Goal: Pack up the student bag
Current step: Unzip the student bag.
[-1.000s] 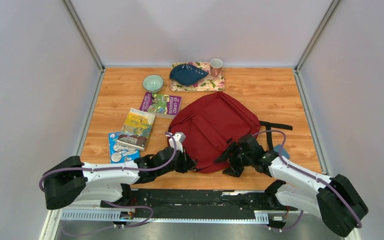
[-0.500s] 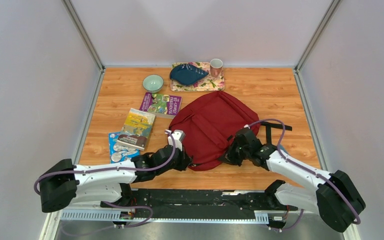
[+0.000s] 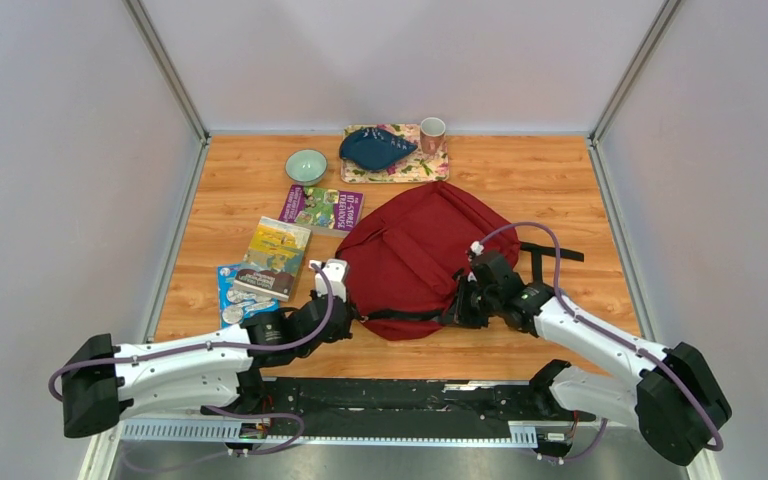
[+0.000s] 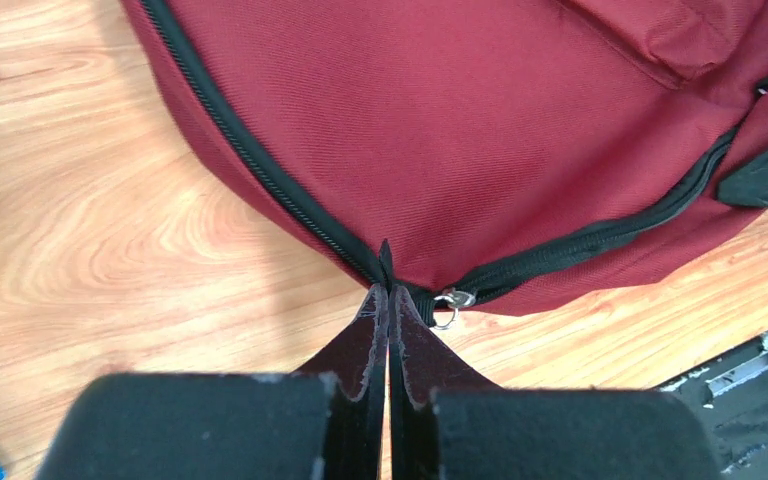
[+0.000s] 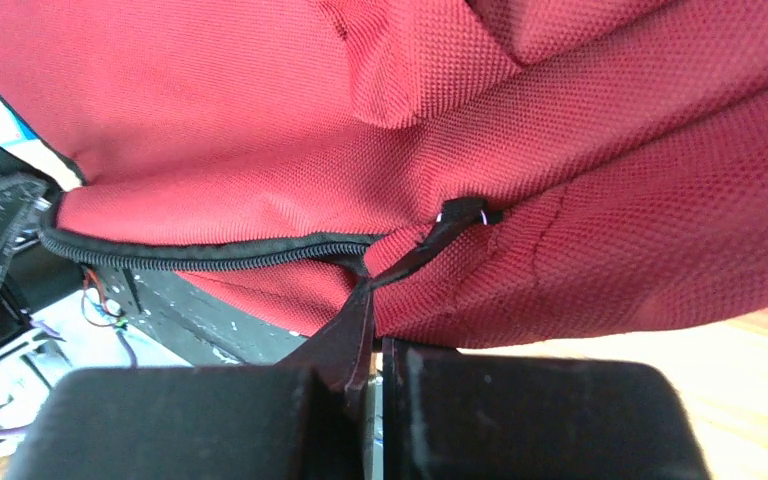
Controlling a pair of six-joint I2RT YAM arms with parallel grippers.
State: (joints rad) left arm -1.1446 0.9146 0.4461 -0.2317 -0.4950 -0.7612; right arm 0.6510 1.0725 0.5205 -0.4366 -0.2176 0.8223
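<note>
The top camera looks down from the backpack's near side; both wrist cameras sit close, sharing its zipper.

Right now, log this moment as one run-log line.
left gripper: shut on zipper tab | right gripper: shut on pull cord | student bag: zipper partly open | books: outside bag

Place: lab test cell — white panel walls | wooden tabletop
</note>
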